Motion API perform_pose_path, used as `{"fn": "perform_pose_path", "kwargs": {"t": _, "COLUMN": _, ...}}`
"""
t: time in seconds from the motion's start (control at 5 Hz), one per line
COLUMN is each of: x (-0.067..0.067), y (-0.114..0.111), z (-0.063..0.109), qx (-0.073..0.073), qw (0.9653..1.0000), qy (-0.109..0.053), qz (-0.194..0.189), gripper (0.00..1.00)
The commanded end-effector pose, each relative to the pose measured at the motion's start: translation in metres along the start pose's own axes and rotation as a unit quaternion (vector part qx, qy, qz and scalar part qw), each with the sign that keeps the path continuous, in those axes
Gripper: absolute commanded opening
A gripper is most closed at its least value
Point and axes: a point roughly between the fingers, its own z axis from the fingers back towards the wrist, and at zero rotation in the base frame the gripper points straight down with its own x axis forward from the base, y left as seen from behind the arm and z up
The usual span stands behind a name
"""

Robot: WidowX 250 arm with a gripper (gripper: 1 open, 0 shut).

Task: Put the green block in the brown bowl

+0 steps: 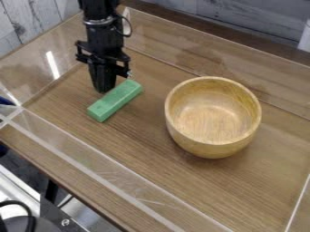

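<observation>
The green block (114, 101) lies flat on the wooden table, left of centre, with its long side running diagonally. My gripper (104, 87) points straight down beside the middle of the block's far left long side, its black fingers together and their tips just behind that side. The block rests on the table and is not lifted. The brown bowl (208, 143) stands upright to the right of the block, a short gap away, with nothing inside it.
A clear plastic wall (72, 149) runs along the front and left of the wooden table (145, 172). A wooden ledge (242, 41) lies behind the bowl. Dark cables show at the bottom left corner.
</observation>
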Motion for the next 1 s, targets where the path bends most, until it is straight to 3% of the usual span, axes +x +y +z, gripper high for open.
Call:
{"fn": "perform_pose_path", "kwargs": {"t": 0.0, "x": 0.013, "y": 0.006, "z": 0.007, "qx": 0.003, "qw": 0.9995, "qy": -0.032, "qz": 0.001, "gripper": 0.00}}
{"fn": "perform_pose_path", "kwargs": {"t": 0.2, "x": 0.023, "y": 0.007, "z": 0.002, "qx": -0.005, "qw": 0.9991, "qy": -0.043, "qz": -0.002, "gripper": 0.00}}
{"fn": "perform_pose_path", "kwargs": {"t": 0.8, "x": 0.031, "y": -0.019, "z": 0.019, "qx": -0.009, "qw": 0.9984, "qy": -0.054, "qz": -0.013, "gripper": 0.00}}
